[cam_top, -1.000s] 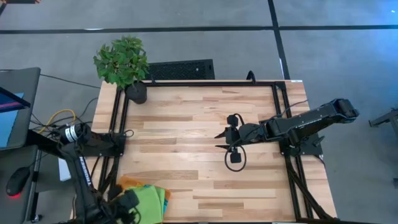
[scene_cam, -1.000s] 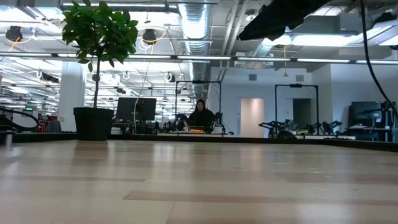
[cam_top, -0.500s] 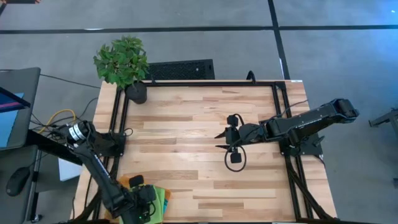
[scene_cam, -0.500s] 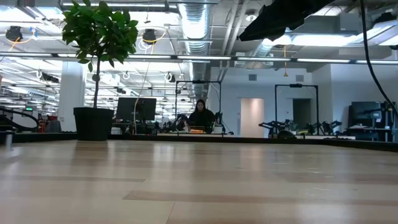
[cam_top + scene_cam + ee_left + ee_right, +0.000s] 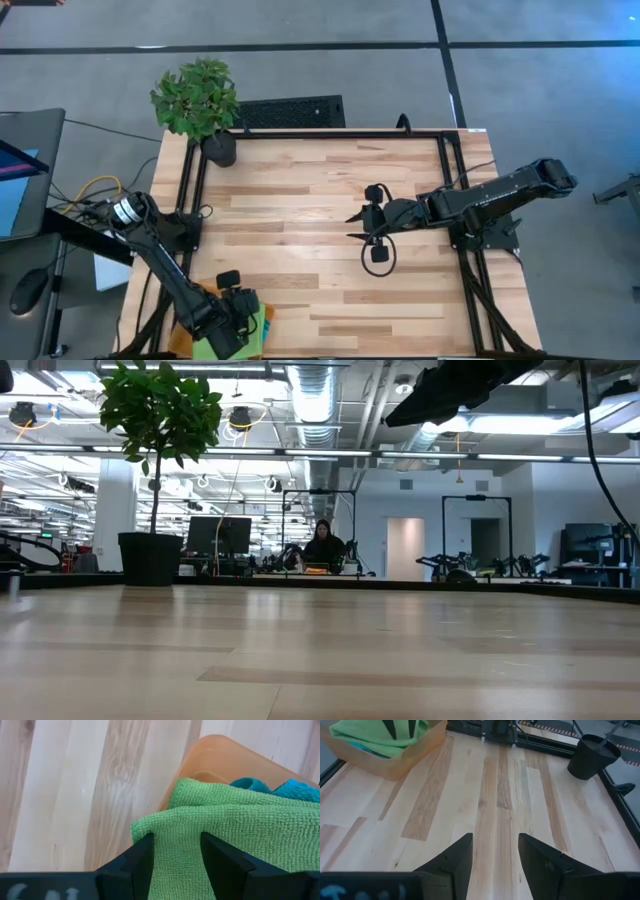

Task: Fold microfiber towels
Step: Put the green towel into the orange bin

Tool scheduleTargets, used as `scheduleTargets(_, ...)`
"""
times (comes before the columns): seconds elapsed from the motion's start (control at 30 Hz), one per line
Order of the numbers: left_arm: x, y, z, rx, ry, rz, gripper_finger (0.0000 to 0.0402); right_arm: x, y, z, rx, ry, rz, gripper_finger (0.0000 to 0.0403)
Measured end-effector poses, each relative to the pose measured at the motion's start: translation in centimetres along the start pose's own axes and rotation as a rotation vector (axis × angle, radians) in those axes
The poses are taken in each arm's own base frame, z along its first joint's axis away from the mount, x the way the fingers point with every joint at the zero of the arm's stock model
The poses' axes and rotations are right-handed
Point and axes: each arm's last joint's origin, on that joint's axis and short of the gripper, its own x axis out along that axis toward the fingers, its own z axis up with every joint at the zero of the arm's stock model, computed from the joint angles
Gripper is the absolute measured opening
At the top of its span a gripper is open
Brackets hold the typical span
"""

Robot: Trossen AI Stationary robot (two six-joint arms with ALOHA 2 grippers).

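Note:
The towels lie piled in a flat orange tray (image 5: 215, 755) at the table's near left corner (image 5: 205, 292). A lime green towel (image 5: 240, 830) is on top, and a teal towel (image 5: 280, 787) shows under it. A yellow edge (image 5: 268, 315) shows in the high view. My left gripper (image 5: 240, 318) points down over the pile. It is open, with its fingers (image 5: 145, 857) on either side of a patch of the green towel near a corner (image 5: 142, 825). My right gripper (image 5: 352, 226) is open and empty above the table's middle. My left gripper has its open fingertips (image 5: 400, 727) on or just above the top lime green towel (image 5: 375, 732), coming from above near the towel's corner. I cannot tell whether they touch it. The towel lies slack on the pile in the tray.
A potted plant (image 5: 200, 100) stands at the table's far left corner. Black frame rails (image 5: 340, 134) run along the far, left and right edges. Bare wood (image 5: 300, 230) lies between the tray and my right gripper. A person sits far off in the room (image 5: 322, 545).
My left gripper has swung from the table's near edge toward the right and a little farther in. It now stands over the towel pile in the tray.

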Motion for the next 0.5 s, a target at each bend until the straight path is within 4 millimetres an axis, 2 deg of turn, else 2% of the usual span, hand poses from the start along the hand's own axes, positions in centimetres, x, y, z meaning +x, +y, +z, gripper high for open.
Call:
scheduleTargets(0.23, 0.1, 0.1, 0.0, 0.001, -0.003, 0.006, 0.0155, 0.0, 0.0, 0.0, -0.005, 0.001, 0.0, 0.0182)
scheduleTargets(0.5, 2.9, 2.0, -1.6, -0.05, 0.045, 0.113, 0.0155, 0.0, 0.0, 0.0, -0.005, 0.001, 0.0, 0.0182)
